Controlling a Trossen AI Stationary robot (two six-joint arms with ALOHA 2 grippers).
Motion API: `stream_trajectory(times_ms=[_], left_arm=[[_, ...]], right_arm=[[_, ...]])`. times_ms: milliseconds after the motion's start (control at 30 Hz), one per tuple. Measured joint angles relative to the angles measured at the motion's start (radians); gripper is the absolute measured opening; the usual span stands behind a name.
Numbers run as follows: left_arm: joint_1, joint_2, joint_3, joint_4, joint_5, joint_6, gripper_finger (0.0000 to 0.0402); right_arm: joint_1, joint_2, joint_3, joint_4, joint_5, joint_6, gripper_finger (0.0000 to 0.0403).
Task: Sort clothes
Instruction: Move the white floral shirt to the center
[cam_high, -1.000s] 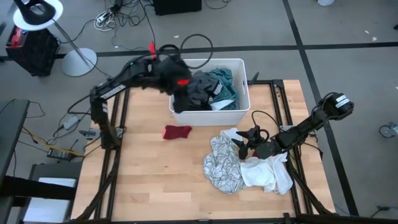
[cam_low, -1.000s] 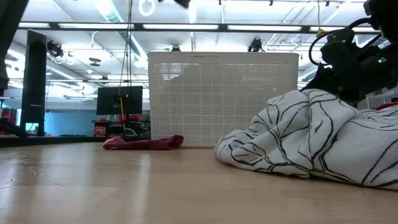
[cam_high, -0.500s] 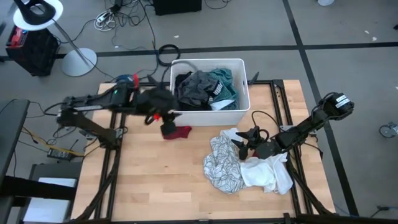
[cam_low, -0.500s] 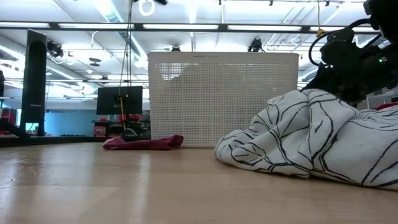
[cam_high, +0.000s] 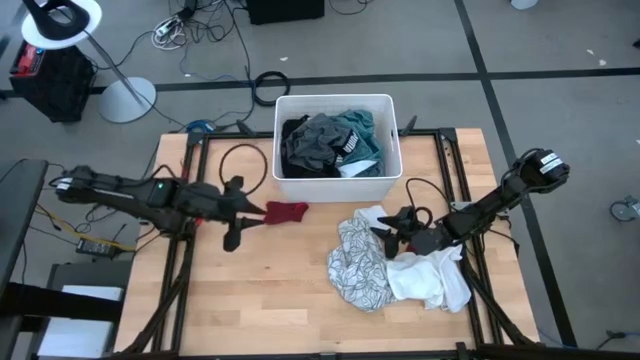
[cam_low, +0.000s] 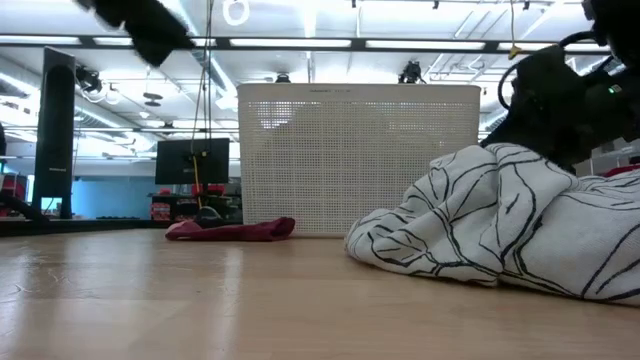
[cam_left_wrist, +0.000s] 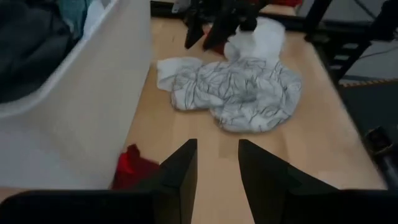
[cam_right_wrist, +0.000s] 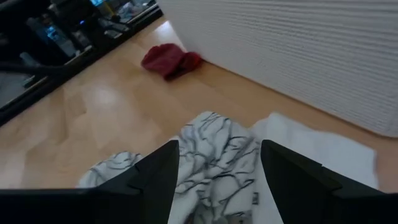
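Clothes fill the white bin (cam_high: 395, 135); your left gripper (cam_high: 238, 214), fingers parted and empty, has swung from there down beside the small red piece (cam_high: 286, 212). Right gripper (cam_high: 392, 232) waits spread over the white-patterned piece (cam_high: 360, 262).

left end effector (cam_high: 243, 222) swung from bin (cam_high: 390, 135) down beside red piece (cam_high: 286, 212); now empty, open
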Motion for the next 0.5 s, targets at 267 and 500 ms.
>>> stream_trajectory(times_ms=[267, 500], left_arm=[[0.002, -0.066, -0.209, 0.009, -0.035, -0.011, 0.0121], [0.002, -0.07, -0.3, 0.111, -0.053, -0.003, 0.0121]], right_arm=[[-0.054, 0.0, 0.23, -0.068, -0.062, -0.34, 0.0228], [-0.121, 0.053, 0.575, -0.436, -0.142, -0.522, 0.0228]])
